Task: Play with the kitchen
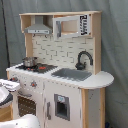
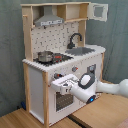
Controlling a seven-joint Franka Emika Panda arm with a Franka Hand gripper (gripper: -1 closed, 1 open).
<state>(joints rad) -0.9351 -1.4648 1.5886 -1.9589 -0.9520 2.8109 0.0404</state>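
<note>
The kitchen [image 2: 62, 60], white and pale wood, stands against a grey curtain and fills the middle of both exterior views. My gripper [image 2: 60, 84] is at its front, by the left stove knob and the top of the oven door [image 2: 62, 100], touching the front or just beside it. Whether my fingers are open or closed, I cannot tell. In the first exterior view only my white arm [image 1: 7, 92] shows, at the first exterior view's left edge.

I judge the step is turning the left stove knob. To do it well I would stay square to the front, seat the fingers on the knob, then turn it slowly so the kitchen does not tip.

A small pot [image 1: 29, 61] sits on the stovetop [image 1: 37, 67]; its contents are hidden. The grey sink [image 1: 72, 74], below the black faucet [image 1: 83, 59], looks empty.
</note>
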